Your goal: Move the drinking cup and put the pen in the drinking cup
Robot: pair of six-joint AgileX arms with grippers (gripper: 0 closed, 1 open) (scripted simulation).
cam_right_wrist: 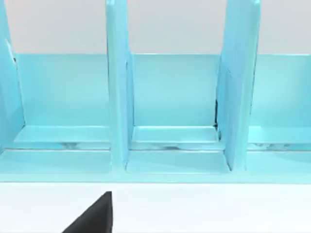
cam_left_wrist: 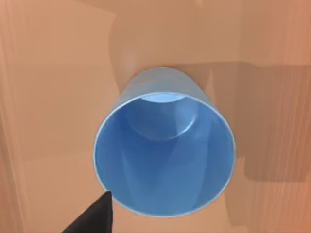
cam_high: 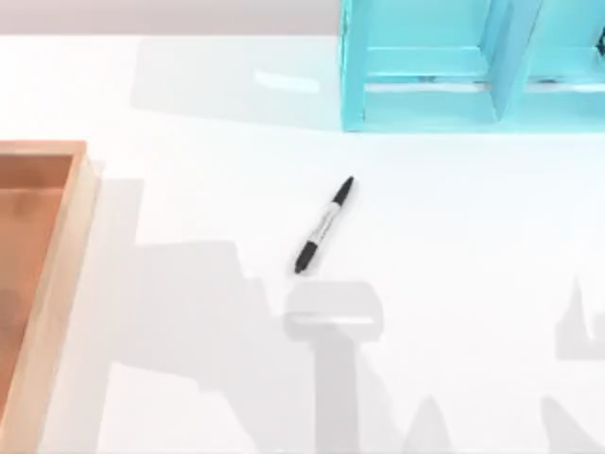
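While the left gripper's fingertip (cam_left_wrist: 95, 216) sits just outside its rim, the blue drinking cup (cam_left_wrist: 164, 153) stands empty on the wooden tray (cam_high: 59, 274) | jaw spread: cannot tell, either arm | pen (cam_high: 324, 225) lies mid-table, open white tabletop (cam_high: 454, 236) around | turquoise shelf rack (cam_right_wrist: 170, 111), compartments empty, beyond the right fingertip (cam_right_wrist: 95, 216)

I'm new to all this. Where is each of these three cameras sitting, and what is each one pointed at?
Top view: above the table, looking down on the pen, a wooden tray at left and a turquoise rack at the back.
Left wrist view: on the left arm, looking into the blue cup standing on the wood; a dark claw fingertip shows.
Right wrist view: on the right arm, facing the rack's compartments; a dark claw fingertip shows.
Shared: the rack, in the top and right wrist views.
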